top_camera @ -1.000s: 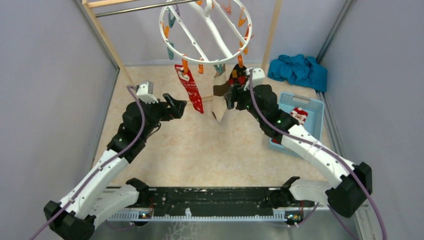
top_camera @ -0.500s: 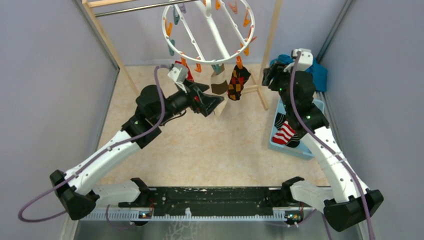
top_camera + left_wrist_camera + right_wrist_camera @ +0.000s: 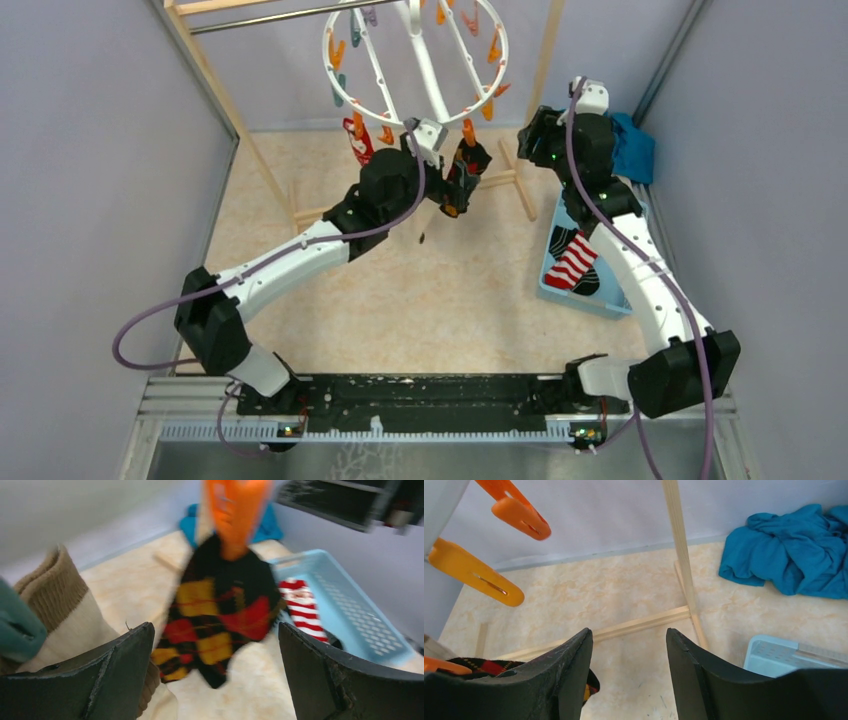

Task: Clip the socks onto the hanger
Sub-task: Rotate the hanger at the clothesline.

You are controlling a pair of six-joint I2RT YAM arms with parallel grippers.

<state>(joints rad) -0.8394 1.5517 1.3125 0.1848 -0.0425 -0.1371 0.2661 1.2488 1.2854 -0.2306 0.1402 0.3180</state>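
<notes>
The white ring hanger point(image 3: 395, 113) hangs from the rod at the back. A red patterned sock point(image 3: 357, 141) and a dark argyle sock point(image 3: 464, 176) hang from its front clips. An orange clip point(image 3: 235, 510) holds the argyle sock point(image 3: 220, 615), and a tan sock point(image 3: 65, 610) hangs beside it. My left gripper point(image 3: 446, 182) point(image 3: 215, 627) stands wide open just in front of the argyle sock, touching nothing. My right gripper point(image 3: 531, 135) point(image 3: 629, 630) is open and empty, raised by the hanger's right side. A red-and-white striped sock point(image 3: 572, 262) point(image 3: 305, 607) lies in the basket on a black one point(image 3: 592, 284).
The light blue basket point(image 3: 602, 304) point(image 3: 774, 652) sits at the right under my right arm. A teal cloth heap point(image 3: 632, 146) point(image 3: 794, 550) lies behind it. The wooden rack's post point(image 3: 546, 60) point(image 3: 679, 545) and floor bar point(image 3: 512, 180) stand between hanger and basket.
My left arm has reached further right, from under the red sock to the argyle sock. My right arm drew back and up slightly, its jaws a little narrower. The hanger swung slightly.
</notes>
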